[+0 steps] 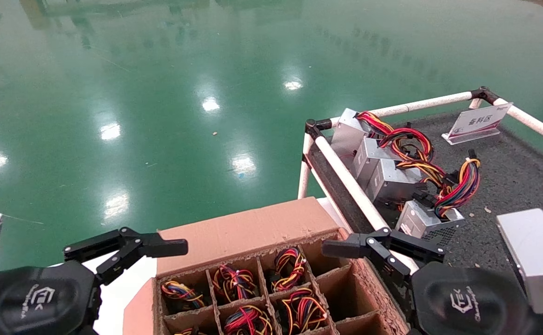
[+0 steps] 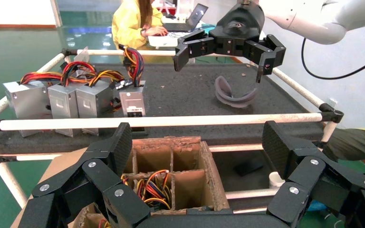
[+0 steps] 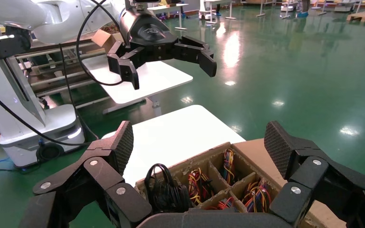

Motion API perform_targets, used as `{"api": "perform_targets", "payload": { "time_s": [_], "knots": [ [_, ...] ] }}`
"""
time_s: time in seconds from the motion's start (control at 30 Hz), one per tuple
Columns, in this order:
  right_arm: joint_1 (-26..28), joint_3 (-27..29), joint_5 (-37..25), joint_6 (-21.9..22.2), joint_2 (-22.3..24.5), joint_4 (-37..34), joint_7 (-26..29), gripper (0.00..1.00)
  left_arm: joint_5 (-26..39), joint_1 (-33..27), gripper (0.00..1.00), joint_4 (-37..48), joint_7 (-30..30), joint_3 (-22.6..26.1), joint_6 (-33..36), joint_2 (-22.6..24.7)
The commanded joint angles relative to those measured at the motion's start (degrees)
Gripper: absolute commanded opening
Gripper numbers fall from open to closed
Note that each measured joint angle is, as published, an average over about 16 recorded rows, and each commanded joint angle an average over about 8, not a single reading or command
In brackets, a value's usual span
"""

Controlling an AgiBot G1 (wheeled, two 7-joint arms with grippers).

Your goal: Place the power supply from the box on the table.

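Note:
The power supply (image 1: 427,222) lies on the table (image 1: 508,177) just inside the near rail, its honeycomb side and white label showing and a multicoloured wire bundle rising from it. The left wrist view shows the power supply (image 2: 133,100) at the end of a row of silver units. The box (image 1: 248,228) stands in front of me, and several of its grid cells hold wire bundles. My right gripper (image 1: 383,251) hovers open and empty at the box's right edge, short of the power supply. My left gripper (image 1: 127,249) hangs open and empty off the box's left side.
Three silver units (image 1: 369,160) with red-yellow wires line the table's left rail (image 1: 350,181). A sign card (image 1: 478,122) sits at the back. A grey curved piece (image 2: 235,95) lies mid-table. A person in yellow (image 2: 133,23) sits beyond the table.

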Motion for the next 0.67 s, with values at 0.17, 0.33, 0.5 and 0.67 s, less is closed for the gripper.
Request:
{"api": "perform_targets", "payload": {
  "time_s": [0.17,0.33,0.5,0.67],
  "knots": [
    [0.0,0.0,0.0,0.0,0.0,0.0,0.0,1.00,0.0,0.0,1.00,0.0,0.0,0.0,0.0,0.0],
    [0.0,0.0,0.0,0.0,0.0,0.0,0.0,1.00,0.0,0.0,1.00,0.0,0.0,0.0,0.0,0.0],
    [0.0,0.0,0.0,0.0,0.0,0.0,0.0,1.00,0.0,0.0,1.00,0.0,0.0,0.0,0.0,0.0],
    [0.0,0.0,0.0,0.0,0.0,0.0,0.0,1.00,0.0,0.0,1.00,0.0,0.0,0.0,0.0,0.0]
  ]
}}
